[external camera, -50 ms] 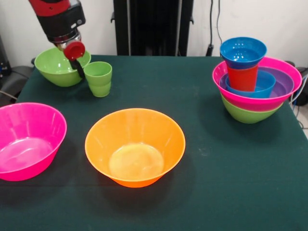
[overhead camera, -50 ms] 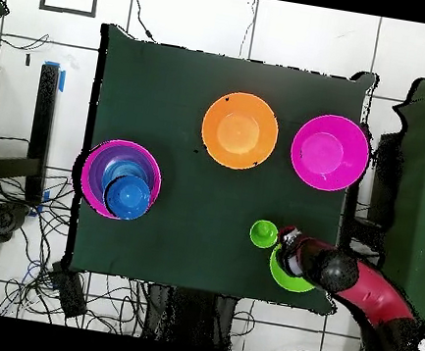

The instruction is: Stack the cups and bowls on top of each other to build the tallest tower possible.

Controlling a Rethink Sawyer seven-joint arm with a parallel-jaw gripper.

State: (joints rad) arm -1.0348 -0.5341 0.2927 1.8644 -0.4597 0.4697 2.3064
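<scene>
**Tower at one side of the table, gripper at the green cup**

Tower point(external camera, -50 ms: 256, 79) is seen at the right side of the table point(external camera, -50 ms: 216, 183) in the front view. It is built on a green bowl point(external camera, -50 ms: 248, 114), in which a wide pink bowl point(external camera, -50 ms: 288, 72) is nested. Inside that, a purple bowl point(external camera, -50 ms: 285, 83) and a blue bowl point(external camera, -50 ms: 265, 85) are nested, and an orange-red cup point(external camera, -50 ms: 243, 78) stands in the blue one. A second blue bowl point(external camera, -50 ms: 243, 52) is set on top of the cup.

Four loose pieces are spread over the rest of the table. A large orange bowl point(external camera, -50 ms: 135, 147) sits upright near the middle front, and a large pink bowl point(external camera, -50 ms: 29, 139) lies well to its left, at the table's edge. At the far left a green bowl point(external camera, -50 ms: 57, 67) stands upright, and a light green cup point(external camera, -50 ms: 99, 78) is placed just beside it, upright, on the table.

The gripper point(external camera, -50 ms: 77, 67) is lowered between the green bowl and the light green cup, with a dark finger point(external camera, -50 ms: 79, 70) close against the cup's rim. Whether the gripper is clenched or released cannot be told from either view.

In the overhead view the arm point(overhead camera, -50 ms: 367, 292) is seen reaching over the green bowl toward the cup.
</scene>
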